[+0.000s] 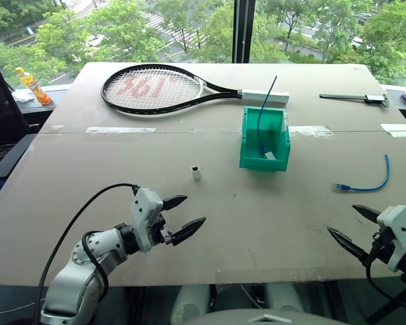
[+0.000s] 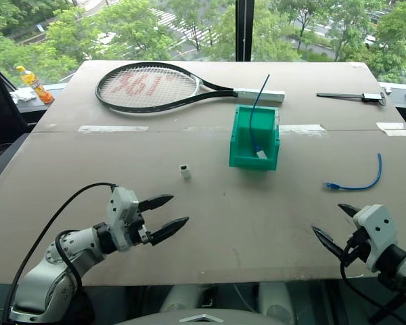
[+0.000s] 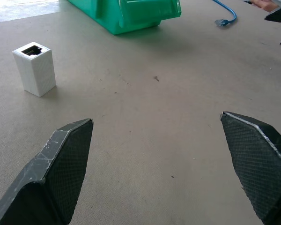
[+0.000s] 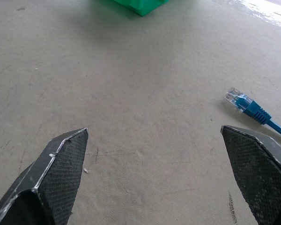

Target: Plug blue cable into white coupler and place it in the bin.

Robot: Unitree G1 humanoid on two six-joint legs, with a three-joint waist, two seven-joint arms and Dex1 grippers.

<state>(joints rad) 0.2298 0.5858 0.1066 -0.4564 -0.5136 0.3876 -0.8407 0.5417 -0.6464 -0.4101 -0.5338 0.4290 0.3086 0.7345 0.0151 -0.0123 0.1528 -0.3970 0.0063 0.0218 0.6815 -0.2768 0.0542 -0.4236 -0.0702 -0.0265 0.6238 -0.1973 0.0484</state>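
The blue cable (image 4: 257, 113) runs off the right wrist view's edge.

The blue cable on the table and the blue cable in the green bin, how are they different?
The limp bright-blue cable lies flat and curved on the grey table, out in the open; the straighter blue cable stands tilted in the teal-green plastic bin, poking above its rim. The table cable's end is a bare plug; the bin cable's lower end has a white block on it. Both are thin and blue.
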